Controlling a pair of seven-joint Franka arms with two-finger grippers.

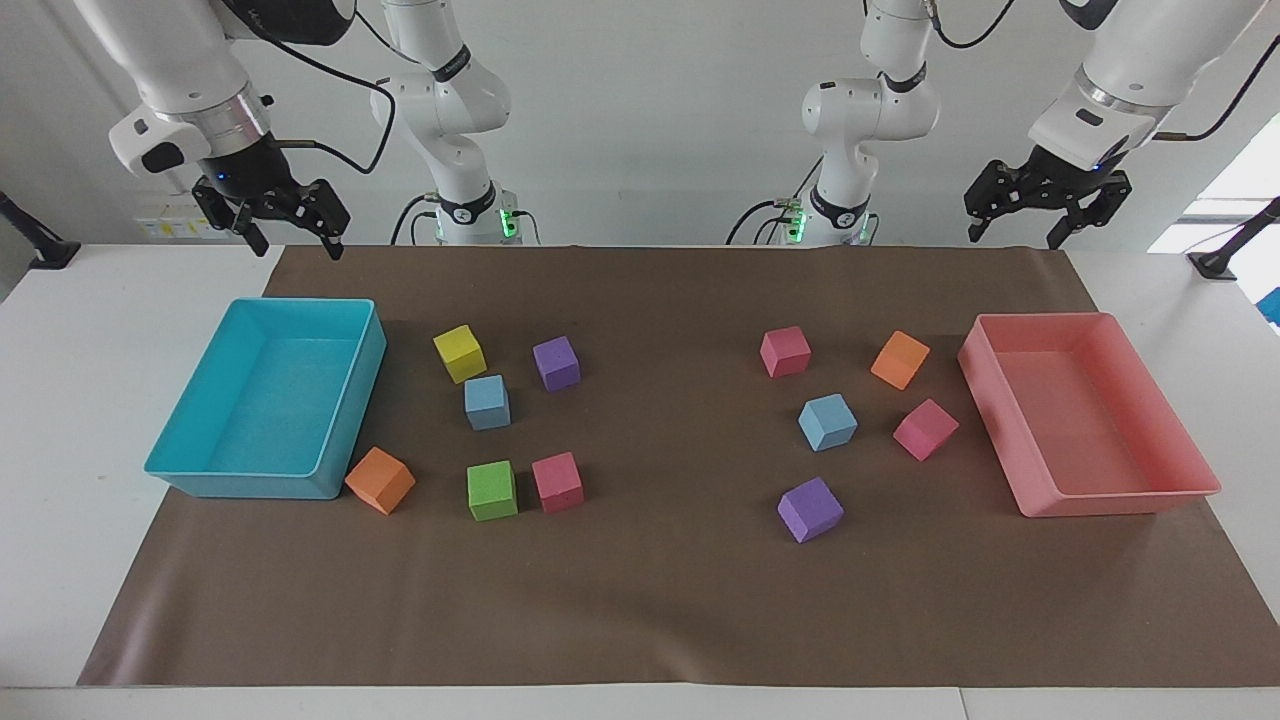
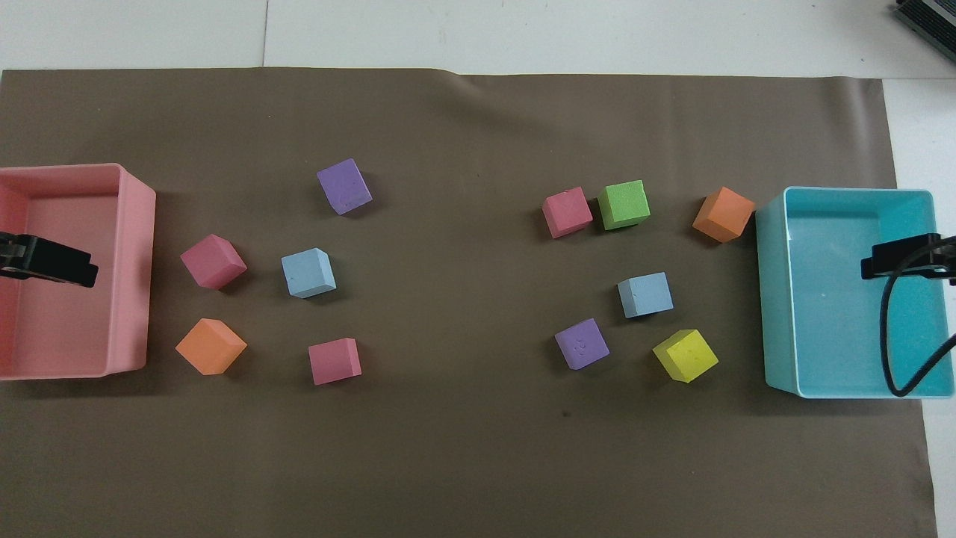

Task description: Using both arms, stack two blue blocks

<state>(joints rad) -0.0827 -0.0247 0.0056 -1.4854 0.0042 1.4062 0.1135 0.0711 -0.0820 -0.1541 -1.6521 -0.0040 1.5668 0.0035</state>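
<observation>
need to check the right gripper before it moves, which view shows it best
The facing view: the whole right gripper shows there, raised near the cyan tray, its fingers open and empty. The overhead view catches only a black tip and cable over that tray.

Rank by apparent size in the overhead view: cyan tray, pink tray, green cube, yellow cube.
1. cyan tray: largest; it shows almost whole.
2. pink tray: cut off by the view's edge, so the trays' true order is unsure.
3. green cube and yellow cube: look alike; unranked.
</observation>
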